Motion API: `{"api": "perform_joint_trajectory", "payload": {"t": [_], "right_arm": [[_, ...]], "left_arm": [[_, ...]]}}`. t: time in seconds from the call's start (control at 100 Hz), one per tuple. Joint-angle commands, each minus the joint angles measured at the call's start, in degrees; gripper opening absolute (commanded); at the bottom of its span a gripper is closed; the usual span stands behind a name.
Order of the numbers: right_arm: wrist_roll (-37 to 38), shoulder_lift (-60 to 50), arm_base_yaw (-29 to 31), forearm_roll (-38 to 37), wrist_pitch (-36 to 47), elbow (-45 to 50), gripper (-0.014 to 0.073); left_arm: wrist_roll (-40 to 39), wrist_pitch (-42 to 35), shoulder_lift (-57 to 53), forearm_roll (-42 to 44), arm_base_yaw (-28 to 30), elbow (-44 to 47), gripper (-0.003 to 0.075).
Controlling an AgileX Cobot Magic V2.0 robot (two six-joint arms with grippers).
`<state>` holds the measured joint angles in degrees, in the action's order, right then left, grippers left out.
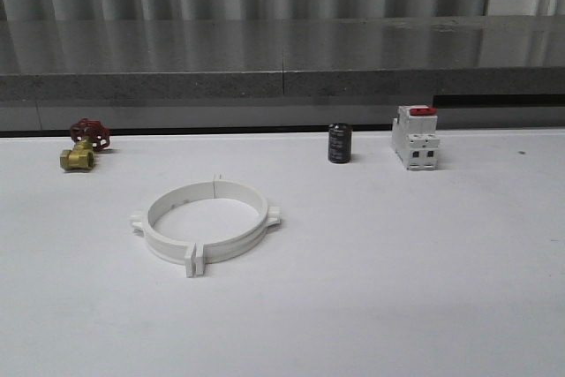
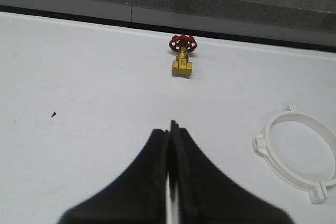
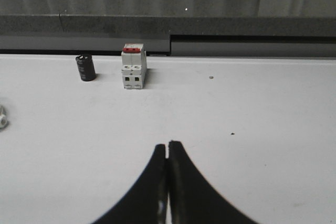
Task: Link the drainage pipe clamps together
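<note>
Two drainage pipe clamps (image 1: 207,217), lower left of centre in the front view, tabs meeting as a ring. Left gripper (image 2: 170,129) and right gripper (image 3: 167,148): closed, empty. Risk: unlatched tabs may part if nudged.

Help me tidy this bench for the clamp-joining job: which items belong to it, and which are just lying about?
Belongs to the job:
- drainage pipe clamps, two white half-rings sitting together as a ring

Just lying about:
- brass valve with red handwheel
- black cylinder
- white breaker with red top
</note>
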<state>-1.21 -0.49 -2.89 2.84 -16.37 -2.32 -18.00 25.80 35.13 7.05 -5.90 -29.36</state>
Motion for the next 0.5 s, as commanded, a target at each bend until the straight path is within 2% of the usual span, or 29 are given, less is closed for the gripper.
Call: {"api": "perform_joint_trajectory", "payload": {"t": [0.0,0.1,0.49], "right_arm": [[0.26,-1.18,-0.35,0.06,7.84,0.48,-0.0067],[1.59,-1.18,-0.35,0.06,13.88,2.97,-0.0067],[2.16,-1.18,-0.35,0.06,17.69,2.84,-0.0067]], "left_arm": [[-0.51,-4.0,0.24,0.08,0.0,-1.51,-0.002],[-0.51,-3.87,0.24,0.08,0.0,-1.51,-0.002],[-0.51,-3.87,0.24,0.08,0.0,-1.51,-0.002]]}}
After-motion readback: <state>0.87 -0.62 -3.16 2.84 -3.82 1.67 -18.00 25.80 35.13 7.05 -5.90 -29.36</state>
